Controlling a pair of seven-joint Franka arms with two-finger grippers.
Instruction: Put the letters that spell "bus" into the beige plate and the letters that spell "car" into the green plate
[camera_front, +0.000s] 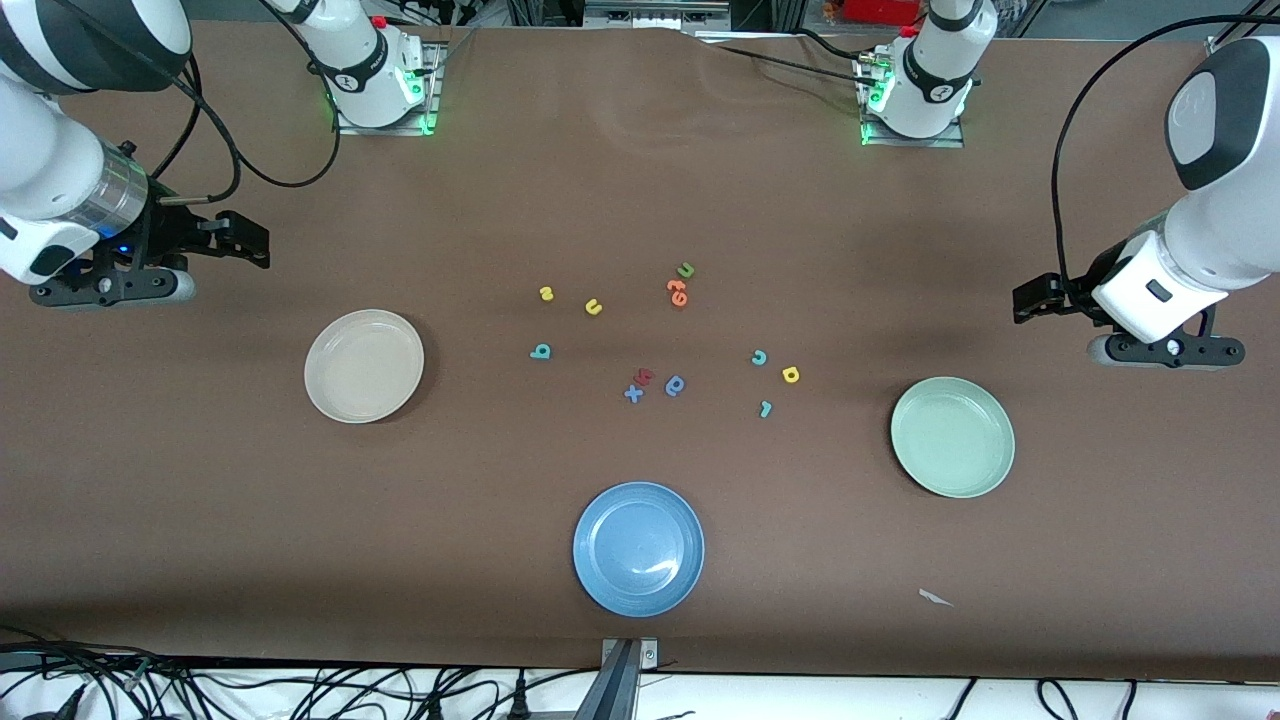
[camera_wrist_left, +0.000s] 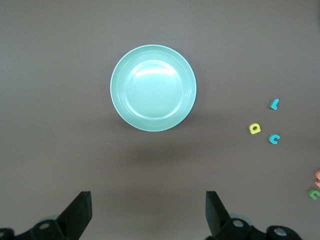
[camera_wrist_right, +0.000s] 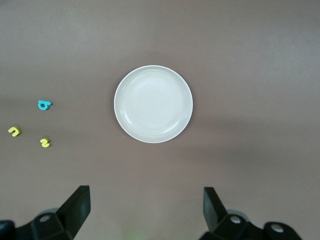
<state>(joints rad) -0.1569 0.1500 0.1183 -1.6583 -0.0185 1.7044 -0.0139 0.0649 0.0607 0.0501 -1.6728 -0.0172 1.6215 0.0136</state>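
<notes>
The beige plate (camera_front: 364, 366) (camera_wrist_right: 153, 104) lies toward the right arm's end, the green plate (camera_front: 952, 437) (camera_wrist_left: 153, 87) toward the left arm's end. Between them lie the yellow s (camera_front: 546, 293) (camera_wrist_right: 45, 143), yellow u (camera_front: 593, 307) (camera_wrist_right: 14, 131) and teal b (camera_front: 540, 351) (camera_wrist_right: 44, 105). Closer to the green plate are the teal c (camera_front: 759, 357) (camera_wrist_left: 274, 138), yellow a (camera_front: 790, 375) (camera_wrist_left: 255, 128) and teal r (camera_front: 765, 408) (camera_wrist_left: 274, 104). My right gripper (camera_front: 110, 292) (camera_wrist_right: 146, 192) hangs open and holds nothing beside the beige plate. My left gripper (camera_front: 1165, 352) (camera_wrist_left: 148, 197) hangs open with nothing in it beside the green plate.
A blue plate (camera_front: 638, 548) sits near the front edge. Other letters lie mid-table: a green u (camera_front: 685, 270), orange letters (camera_front: 677, 292), a red letter (camera_front: 643, 376), a blue x (camera_front: 633, 394) and a blue round letter (camera_front: 675, 385). A paper scrap (camera_front: 935, 597) lies near the front.
</notes>
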